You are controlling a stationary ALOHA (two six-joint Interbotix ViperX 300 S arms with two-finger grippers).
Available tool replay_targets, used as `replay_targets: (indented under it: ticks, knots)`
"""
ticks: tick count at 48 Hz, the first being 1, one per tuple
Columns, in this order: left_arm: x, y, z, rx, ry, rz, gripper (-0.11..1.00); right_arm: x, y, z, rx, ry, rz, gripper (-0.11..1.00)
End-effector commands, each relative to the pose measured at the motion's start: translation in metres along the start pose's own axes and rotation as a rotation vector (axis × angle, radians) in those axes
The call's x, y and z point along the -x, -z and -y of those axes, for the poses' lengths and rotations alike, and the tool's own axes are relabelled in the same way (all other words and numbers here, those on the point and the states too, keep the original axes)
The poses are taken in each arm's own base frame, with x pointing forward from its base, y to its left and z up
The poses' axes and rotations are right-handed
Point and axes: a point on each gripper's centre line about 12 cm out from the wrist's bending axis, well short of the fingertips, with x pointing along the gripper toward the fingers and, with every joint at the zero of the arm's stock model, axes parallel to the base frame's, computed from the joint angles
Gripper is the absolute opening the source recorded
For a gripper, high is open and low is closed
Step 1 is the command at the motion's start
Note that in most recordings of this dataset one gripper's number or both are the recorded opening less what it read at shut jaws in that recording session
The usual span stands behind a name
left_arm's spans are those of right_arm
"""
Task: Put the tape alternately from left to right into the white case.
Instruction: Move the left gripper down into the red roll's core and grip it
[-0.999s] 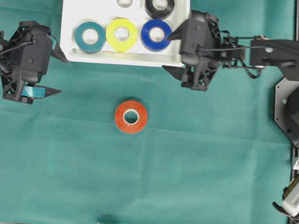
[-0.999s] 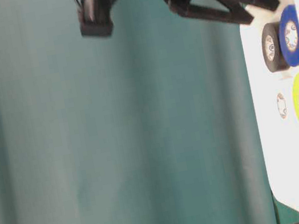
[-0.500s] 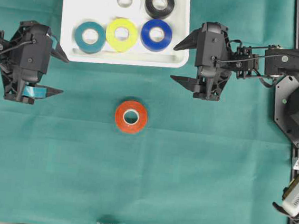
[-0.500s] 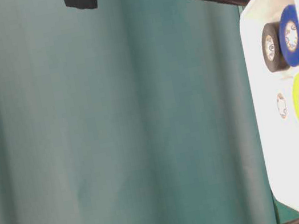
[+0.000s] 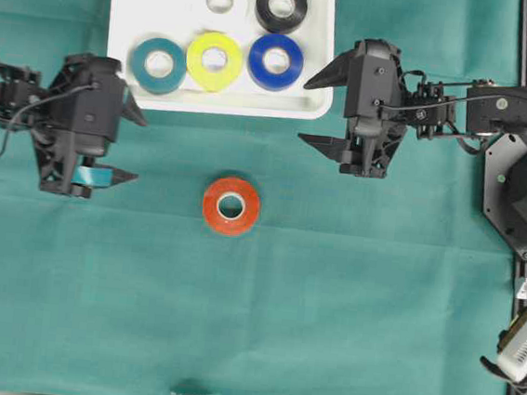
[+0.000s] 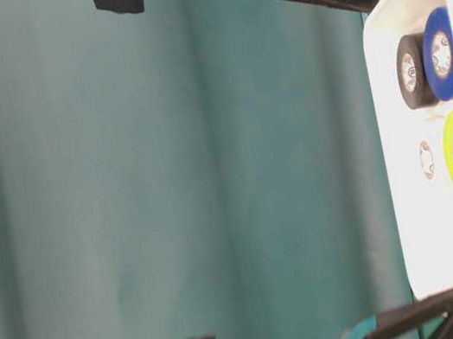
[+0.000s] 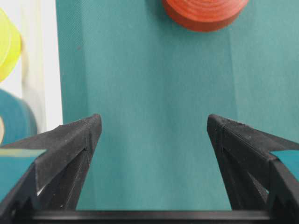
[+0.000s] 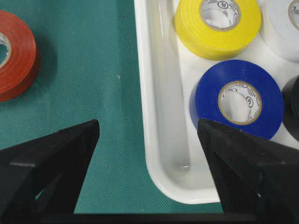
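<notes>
The white case (image 5: 119,53) at the top middle holds teal (image 5: 159,64), yellow (image 5: 214,60), blue (image 5: 276,61), white (image 5: 220,0) and black (image 5: 282,5) tape. An orange-red tape roll (image 5: 231,206) lies flat on the green cloth below the case. My left gripper (image 5: 136,148) stands open and empty to the left of that roll, which shows at the top of the left wrist view (image 7: 204,14), well ahead of the gripper (image 7: 153,122). My right gripper (image 5: 304,112) is open and empty beside the case's lower right corner (image 8: 145,70), near the blue roll (image 8: 205,98).
Green cloth (image 5: 328,306) covers the table. The right arm's base (image 5: 526,185) and a pale device (image 5: 525,339) stand at the right edge. In the table-level view the case (image 6: 410,190) lies at the right, with dark fingers (image 6: 411,321) entering at the bottom.
My left arm has moved right and slightly down, toward the orange-red roll. My right gripper drew back from the case's corner to the right a second ago and has stayed still since.
</notes>
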Motion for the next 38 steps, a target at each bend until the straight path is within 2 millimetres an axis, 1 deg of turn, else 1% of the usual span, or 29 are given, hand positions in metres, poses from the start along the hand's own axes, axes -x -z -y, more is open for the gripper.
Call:
replay_targets:
  ticks: [1, 10, 16, 27, 38]
  knots:
    - [-0.004, -0.021, 0.001, 0.002, 0.001, 0.045, 0.98, 0.001, -0.004, -0.001, 0.001, -0.006, 0.018, 0.81]
    - [-0.019, -0.037, 0.000, 0.044, 0.002, 0.054, 0.98, 0.001, -0.002, -0.002, 0.001, -0.007, 0.014, 0.81]
    - [-0.031, -0.044, 0.000, 0.125, 0.004, 0.051, 0.98, 0.001, 0.000, -0.002, 0.001, -0.007, 0.010, 0.82]
    - [-0.052, -0.058, 0.000, 0.335, 0.007, 0.024, 0.98, 0.001, 0.000, -0.002, 0.001, -0.010, 0.014, 0.81]
    - [-0.066, -0.066, 0.000, 0.424, -0.002, -0.042, 0.98, 0.001, 0.001, -0.002, 0.003, -0.011, 0.012, 0.81]
